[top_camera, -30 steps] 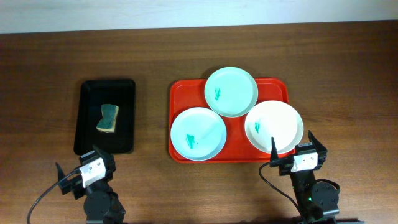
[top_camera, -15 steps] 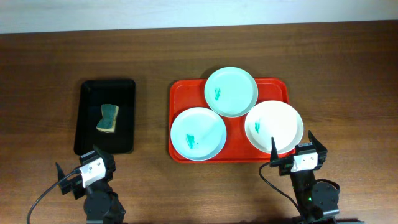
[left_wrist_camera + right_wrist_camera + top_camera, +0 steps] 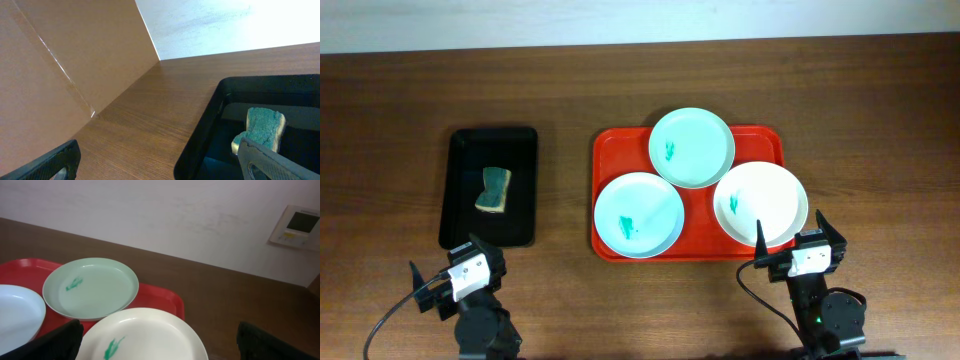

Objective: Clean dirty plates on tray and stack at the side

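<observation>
Three plates lie on the red tray point(image 3: 612, 150): a pale green plate point(image 3: 692, 147) at the back, a pale blue plate point(image 3: 639, 215) front left and a white plate point(image 3: 761, 204) front right, each with a small green smear. My right gripper point(image 3: 790, 240) rests open just in front of the white plate point(image 3: 145, 332); the green plate point(image 3: 91, 293) lies beyond it. My left gripper point(image 3: 445, 263) stands open at the table's front left, just before the black tray. Nothing sits between either pair of fingers.
A narrow black tray point(image 3: 488, 186) left of the red tray holds a green-topped sponge point(image 3: 494, 189), seen also in the left wrist view as the sponge point(image 3: 260, 127). A brown panel point(image 3: 60, 65) rises at the far left. Bare wooden table point(image 3: 880, 130) surrounds both trays.
</observation>
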